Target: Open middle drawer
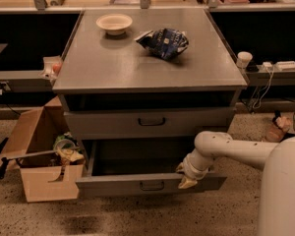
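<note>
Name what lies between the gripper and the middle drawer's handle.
Camera view: only the middle drawer's bare front between its handle and the gripper at the front's right.

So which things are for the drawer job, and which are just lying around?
For the job: middle drawer, pulled out; gripper at its front edge, right side.
Just lying about: white bowl, blue snack bag, cardboard box.

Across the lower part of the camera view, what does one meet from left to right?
Cardboard box → handle of the open middle drawer → gripper at the drawer front → robot's body.
</note>
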Controlling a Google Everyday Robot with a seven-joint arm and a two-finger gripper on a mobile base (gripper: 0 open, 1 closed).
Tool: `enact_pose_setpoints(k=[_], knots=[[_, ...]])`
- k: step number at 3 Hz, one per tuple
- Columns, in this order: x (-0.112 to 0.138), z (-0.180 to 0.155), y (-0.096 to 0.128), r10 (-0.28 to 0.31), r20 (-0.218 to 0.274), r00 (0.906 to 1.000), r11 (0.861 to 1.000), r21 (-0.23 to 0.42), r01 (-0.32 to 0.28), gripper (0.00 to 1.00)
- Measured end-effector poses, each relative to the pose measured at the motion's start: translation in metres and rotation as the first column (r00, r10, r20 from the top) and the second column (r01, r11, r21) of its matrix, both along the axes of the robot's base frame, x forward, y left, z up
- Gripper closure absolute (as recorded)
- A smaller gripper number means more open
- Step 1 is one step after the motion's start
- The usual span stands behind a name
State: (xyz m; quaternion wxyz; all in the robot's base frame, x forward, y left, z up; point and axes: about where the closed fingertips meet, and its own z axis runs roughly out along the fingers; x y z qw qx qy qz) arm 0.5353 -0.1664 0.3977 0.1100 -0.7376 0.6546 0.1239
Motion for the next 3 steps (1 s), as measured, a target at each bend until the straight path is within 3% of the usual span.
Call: enact_pose_setpoints(k=[1, 2, 3], knots=[[-0.012, 0.003, 0.002, 0.004, 0.001, 1.0, 1.0, -0.002, -0.004, 0.88], [-0.011, 0.003, 0.002, 0.004, 0.001, 1.0, 1.0, -0.002, -0.004, 1.0], [-0.026, 0.003, 0.004, 0.002, 0.003, 1.0, 1.0, 0.013, -0.002, 1.0]])
